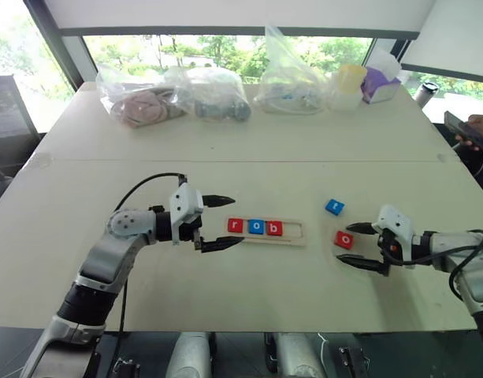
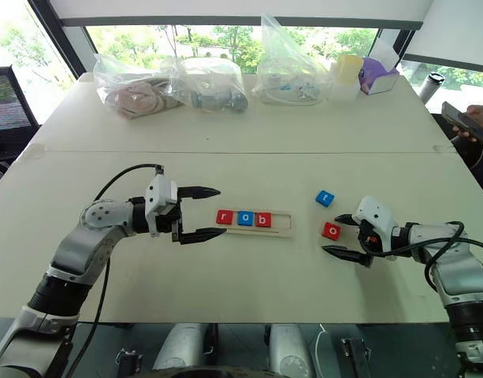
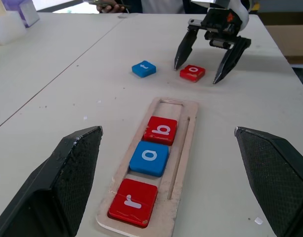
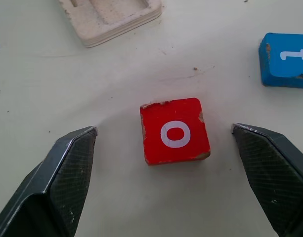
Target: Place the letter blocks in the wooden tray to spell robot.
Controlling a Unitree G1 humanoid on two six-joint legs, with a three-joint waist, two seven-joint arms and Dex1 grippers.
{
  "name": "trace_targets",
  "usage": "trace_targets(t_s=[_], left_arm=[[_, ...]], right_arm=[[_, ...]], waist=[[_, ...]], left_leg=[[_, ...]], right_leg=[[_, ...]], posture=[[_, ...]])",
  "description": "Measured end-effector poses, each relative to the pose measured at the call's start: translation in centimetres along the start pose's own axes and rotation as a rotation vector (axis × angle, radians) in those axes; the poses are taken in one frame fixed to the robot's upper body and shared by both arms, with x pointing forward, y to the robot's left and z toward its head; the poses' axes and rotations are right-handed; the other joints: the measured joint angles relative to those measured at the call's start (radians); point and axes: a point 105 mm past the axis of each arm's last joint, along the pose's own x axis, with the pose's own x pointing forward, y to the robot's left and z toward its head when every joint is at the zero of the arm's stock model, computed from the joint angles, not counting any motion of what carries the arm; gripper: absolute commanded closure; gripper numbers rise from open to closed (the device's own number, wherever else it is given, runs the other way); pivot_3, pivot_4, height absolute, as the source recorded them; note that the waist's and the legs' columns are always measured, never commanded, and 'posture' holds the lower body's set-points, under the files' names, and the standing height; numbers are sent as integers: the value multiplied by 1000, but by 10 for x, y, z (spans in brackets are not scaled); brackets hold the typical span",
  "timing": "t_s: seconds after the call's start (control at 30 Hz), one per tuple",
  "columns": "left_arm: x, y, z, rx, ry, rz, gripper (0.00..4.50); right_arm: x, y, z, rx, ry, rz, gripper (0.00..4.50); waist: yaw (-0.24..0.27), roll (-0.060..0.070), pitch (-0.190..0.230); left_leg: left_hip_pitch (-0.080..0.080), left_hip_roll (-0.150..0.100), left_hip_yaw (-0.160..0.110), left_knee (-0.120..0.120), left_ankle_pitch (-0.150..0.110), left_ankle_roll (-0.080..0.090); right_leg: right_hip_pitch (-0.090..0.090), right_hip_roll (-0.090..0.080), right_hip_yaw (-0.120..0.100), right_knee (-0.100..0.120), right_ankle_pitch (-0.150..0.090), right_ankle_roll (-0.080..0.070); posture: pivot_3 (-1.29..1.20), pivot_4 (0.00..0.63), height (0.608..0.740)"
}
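Left gripper (image 1: 222, 222): jaws spread wide, holding nothing, pointing level along the counter toward the tray's near end, just short of it.
Right gripper (image 1: 359, 246): jaws apart, one on each side of the red o, touching neither edge of it as far as the right wrist view shows; tips low over the counter.
Red o (image 4: 174, 130): flat on the counter between the right jaws, letter up, edges chipped; outside the tray, off its empty end.
Tray (image 3: 183, 148): pale wood, lying flat at mid counter between the two grippers, its long side running left to right.
Tiles in tray: red r (image 3: 134, 202), blue o (image 3: 150, 158), red b (image 3: 161, 130), side by side from the left end and reading "rob"; the space at the right end is bare.
Blue t (image 1: 334, 207): loose on the counter, a little beyond the red o and near it, off the tray's right end, turned askew.
Counter (image 1: 225, 299): pale, with a seam across it beyond the tray.
Bags (image 1: 178, 98): several clear plastic bags with contents along the far edge.
Tub (image 1: 347, 85): pale yellow, by a purple box (image 1: 380, 83) at the far right.
Person (image 1: 479, 130): at the far right edge, a hand holding a phone.
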Motion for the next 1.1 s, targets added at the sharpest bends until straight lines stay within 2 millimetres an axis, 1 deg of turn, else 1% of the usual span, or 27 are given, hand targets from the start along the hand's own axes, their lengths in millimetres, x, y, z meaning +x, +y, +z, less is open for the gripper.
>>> trace_targets(t_s=[0.03,0.07,0.1,0.13,0.23,0.33,0.4,0.47,0.53,0.63,0.77,0.9,1.0,1.1], left_arm=[[0,0,0,0,0,3,0],[0,1,0,0,0,6,0],[0,1,0,0,1,8,0],[0,1,0,1,1,9,0],[0,1,0,2,4,13,0],[0,1,-1,3,5,14,0],[0,1,-1,3,6,13,0],[0,1,-1,4,7,12,0],[0,1,-1,5,8,13,0],[-1,3,-1,7,10,23,0],[-2,2,-1,8,8,39,0],[-2,-1,-1,8,5,56,0],[-2,-1,1,14,1,63,0],[-2,-1,1,10,4,74,0]], right_arm=[[0,-1,0,-6,0,-10,1853],[1,-2,0,-10,-3,-17,2521],[1,-2,1,-14,-6,-19,2864],[1,-2,2,-19,-9,-22,3340],[2,-4,6,-25,-11,-24,3335],[7,1,26,-93,-33,21,3335],[12,9,41,-166,-37,96,3335],[20,23,59,-254,-48,197,3335],[25,32,67,-295,-50,257,3335],[32,38,72,-320,-45,305,3335],[47,43,75,-337,-54,341,3335],[59,35,71,-337,-31,332,3335],[64,31,75,-348,-42,321,3335],[68,27,75,-349,-34,317,3335]], waist=[[1,0,0],[1,0,0],[1,0,0],[1,0,0],[1,0,0],[-1,0,0],[1,0,0],[0,0,0],[2,0,0],[5,0,0],[2,0,0],[1,0,0],[2,0,0],[3,0,0]], left_leg=[[0,0,0,0,0,0],[0,0,0,0,0,0],[0,0,0,0,0,0],[0,0,0,0,0,0],[0,0,0,0,0,0],[0,0,0,0,0,0],[0,0,0,0,0,0],[0,0,0,0,0,0],[0,0,0,0,0,0],[0,0,0,0,0,0],[0,0,0,0,0,0],[0,0,0,0,0,0],[0,0,0,0,0,0],[0,0,0,0,0,0]], right_leg=[[0,0,0,0,0,0],[0,0,0,0,0,0],[0,0,0,0,0,0],[0,0,0,0,0,0],[0,0,0,0,0,0],[0,0,0,1,0,0],[0,1,0,1,0,0],[0,1,0,1,0,0],[0,0,0,1,0,0],[0,0,0,0,0,0],[0,0,0,1,0,0],[0,0,0,1,0,0],[0,0,0,1,0,0],[0,0,0,1,0,0]], posture=[[0,150,740],[0,150,740],[0,150,740],[0,150,740],[0,150,740],[0,150,740],[0,150,740],[0,150,740],[0,150,740],[0,150,740],[0,150,740],[0,150,740],[0,150,740],[0,150,740]])
